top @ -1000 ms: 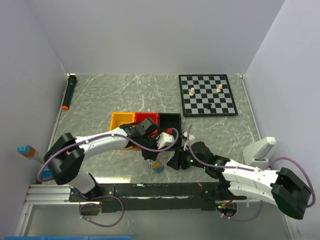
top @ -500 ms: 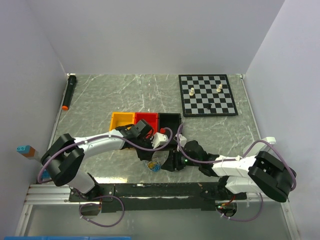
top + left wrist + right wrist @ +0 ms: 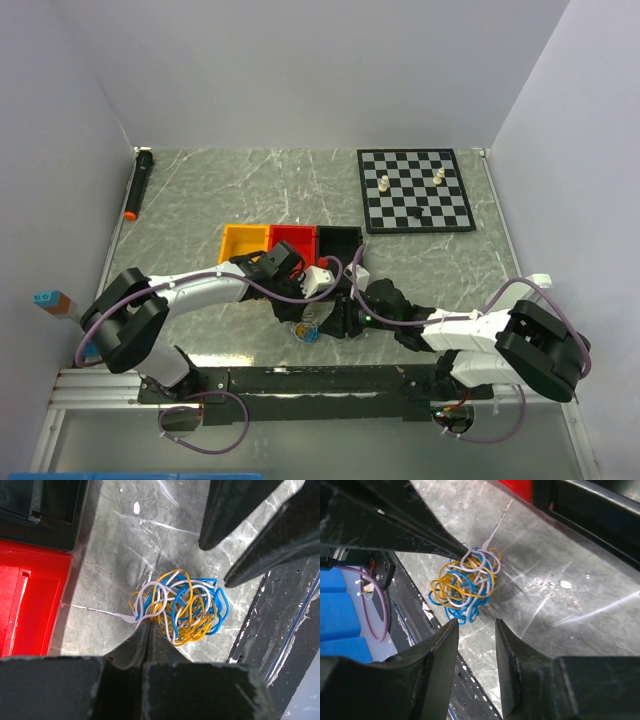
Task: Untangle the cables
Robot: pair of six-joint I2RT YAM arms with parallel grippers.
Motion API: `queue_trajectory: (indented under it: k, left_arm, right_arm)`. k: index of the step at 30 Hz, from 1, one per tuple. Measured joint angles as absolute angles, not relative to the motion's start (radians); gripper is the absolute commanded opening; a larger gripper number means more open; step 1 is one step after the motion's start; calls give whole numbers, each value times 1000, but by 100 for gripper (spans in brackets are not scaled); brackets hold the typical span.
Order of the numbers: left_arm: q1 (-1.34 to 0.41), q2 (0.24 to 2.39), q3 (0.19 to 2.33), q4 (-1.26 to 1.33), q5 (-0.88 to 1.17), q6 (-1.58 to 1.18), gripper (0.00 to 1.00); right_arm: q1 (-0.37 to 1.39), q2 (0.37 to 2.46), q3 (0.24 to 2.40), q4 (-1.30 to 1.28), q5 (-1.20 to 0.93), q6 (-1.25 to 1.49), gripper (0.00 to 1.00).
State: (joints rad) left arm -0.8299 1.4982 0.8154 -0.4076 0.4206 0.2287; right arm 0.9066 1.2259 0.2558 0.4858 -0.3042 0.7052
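Note:
The cables (image 3: 308, 331) are one small clump of blue, yellow-orange and white loops on the marble table near its front edge. They also show in the left wrist view (image 3: 180, 607) and the right wrist view (image 3: 465, 587). My left gripper (image 3: 147, 623) is shut, its tip pinching a white strand at the clump's edge. It comes at the clump from the bins' side (image 3: 298, 316). My right gripper (image 3: 475, 623) is open and empty, its fingertips just short of the clump's blue loops. It sits to the right of the clump (image 3: 336, 324).
A yellow bin (image 3: 243, 242), a red bin (image 3: 293, 237) and a black bin (image 3: 338, 242) stand just behind the clump. A chessboard (image 3: 415, 190) with a few pieces lies at the back right. A black marker (image 3: 137, 183) lies at the far left. The black base rail (image 3: 320, 380) runs close in front.
My right gripper has moved left, closer to the clump. My left gripper has come down a little and forward onto the clump's edge. The clump has stayed in place.

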Motion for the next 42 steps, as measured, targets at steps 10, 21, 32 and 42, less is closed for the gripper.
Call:
queue_trajectory:
  k: [10, 21, 32, 42]
  left_arm:
    - [-829, 1498, 815, -408, 416, 218, 1]
    - [-826, 1496, 815, -416, 412, 218, 1]
    - [-818, 1496, 815, -433, 402, 213, 1]
    - [-738, 1487, 856, -459, 456, 216, 1]
  right_arm:
    - [995, 1253, 281, 490, -269, 685, 49]
    - [1085, 1271, 327, 429, -57, 654, 46]
    - [1097, 1341, 347, 480, 10, 658, 0]
    - [1113, 1107, 225, 469, 80, 692, 0]
